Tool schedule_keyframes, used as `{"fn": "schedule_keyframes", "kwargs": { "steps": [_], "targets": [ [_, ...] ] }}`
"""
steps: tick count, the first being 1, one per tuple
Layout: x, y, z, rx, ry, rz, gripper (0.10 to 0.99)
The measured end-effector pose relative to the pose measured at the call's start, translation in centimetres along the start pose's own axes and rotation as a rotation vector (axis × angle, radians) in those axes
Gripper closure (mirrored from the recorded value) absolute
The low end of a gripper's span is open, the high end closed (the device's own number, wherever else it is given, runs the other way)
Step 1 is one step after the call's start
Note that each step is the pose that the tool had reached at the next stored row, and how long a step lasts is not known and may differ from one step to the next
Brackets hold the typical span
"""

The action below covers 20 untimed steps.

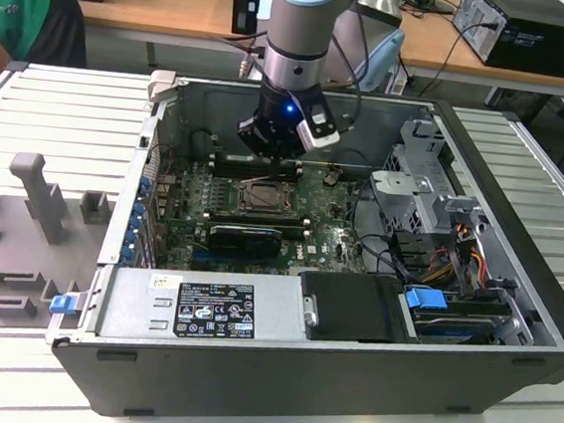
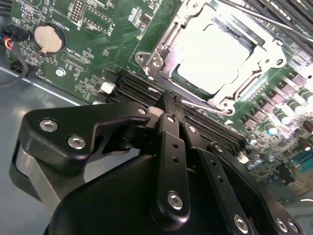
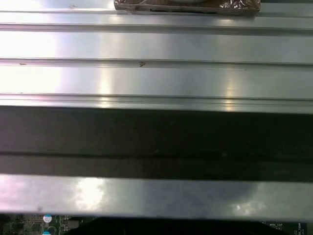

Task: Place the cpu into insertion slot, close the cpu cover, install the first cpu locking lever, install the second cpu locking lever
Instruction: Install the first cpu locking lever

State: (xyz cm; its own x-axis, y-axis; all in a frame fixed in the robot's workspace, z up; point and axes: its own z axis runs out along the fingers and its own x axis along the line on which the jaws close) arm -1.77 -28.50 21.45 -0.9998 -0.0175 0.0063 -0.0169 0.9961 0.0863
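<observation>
The cpu (image 2: 215, 58) lies in the insertion slot (image 1: 263, 198) on the green motherboard, its silver top showing bright through the window of the cpu cover (image 2: 161, 44), which lies flat over it. A thin metal lever rod (image 2: 200, 104) runs along the socket edge nearest the fingers, and another rod (image 2: 259, 19) crosses the far side. My gripper (image 2: 168, 104) is shut with nothing between its black fingers (image 2: 171, 147). Its tips sit over the memory slots right beside the socket's corner. In the exterior view the gripper (image 1: 273, 151) hangs just behind the socket.
Black memory slots (image 2: 137, 88) and a coin battery (image 2: 49, 38) lie near the fingers. A long black expansion card (image 1: 245, 236), power supply (image 1: 203, 309) and drive cage (image 1: 433, 196) fill the case. A person in green (image 1: 22, 2) stands at the exterior view's left. The case wall (image 3: 156, 142) is close.
</observation>
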Motion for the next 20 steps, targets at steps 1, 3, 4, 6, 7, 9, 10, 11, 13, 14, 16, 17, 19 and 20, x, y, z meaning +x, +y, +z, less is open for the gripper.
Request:
{"fn": "schedule_keyframes", "kwargs": {
  "steps": [1,3,4,6,7,9,10,11,13,14,16,17,19,20],
  "targets": [
    [-0.05,-0.01,0.10,0.000,-0.0001,0.000,0.980],
    [-0.08,-0.02,0.37,0.000,-0.0002,0.000,0.980],
    [-0.10,-0.04,0.52,0.000,-0.0001,0.000,0.980],
    [-0.14,-0.06,0.83,0.000,-0.0001,0.000,0.980],
    [-0.15,-0.05,0.92,0.001,-0.0001,0.000,0.980],
    [-0.16,-0.04,1.02,0.004,0.0002,0.000,0.980],
    [-0.16,-0.04,1.05,0.004,0.0002,0.000,0.980],
    [-0.16,-0.04,1.07,0.005,0.0003,0.000,0.980],
    [-0.16,-0.04,1.08,0.007,0.0002,0.000,0.980],
    [-0.16,-0.03,1.08,0.007,0.0001,0.000,0.980],
    [-0.17,-0.01,0.99,0.006,-0.0004,0.000,0.980],
    [-0.17,-0.02,0.99,0.006,-0.0003,0.000,0.980],
    [-0.16,-0.02,0.90,0.007,0.0002,0.000,0.980],
    [-0.16,-0.02,0.90,0.007,0.0001,0.000,0.980]
  ]
}}
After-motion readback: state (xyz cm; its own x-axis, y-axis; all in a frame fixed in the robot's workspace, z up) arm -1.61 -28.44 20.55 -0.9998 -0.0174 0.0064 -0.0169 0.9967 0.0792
